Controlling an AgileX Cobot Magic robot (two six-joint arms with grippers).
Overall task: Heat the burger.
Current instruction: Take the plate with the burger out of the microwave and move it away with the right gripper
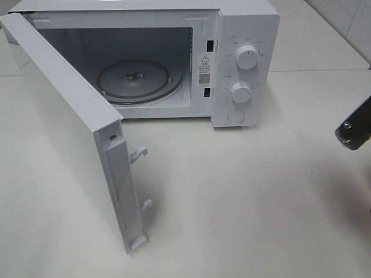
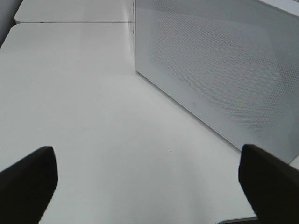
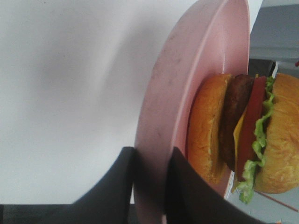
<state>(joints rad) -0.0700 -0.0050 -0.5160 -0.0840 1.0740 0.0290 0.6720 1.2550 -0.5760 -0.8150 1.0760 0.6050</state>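
Now the carrying step is in hand: the right end effector (image 3: 150, 184) pinches the rim of the pink plate (image 3: 187, 84), and the burger (image 3: 243, 135) sits on that plate. The left end effector (image 2: 149, 179) is spread wide beside the open microwave door (image 2: 219, 70). Next, I judge, the plate must go level onto the glass turntable (image 1: 139, 81).

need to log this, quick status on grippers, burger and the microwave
Left gripper open, empty, beside the microwave door. Right gripper shut on pink plate, burger on it. Door open, turntable bare, nothing blocking.
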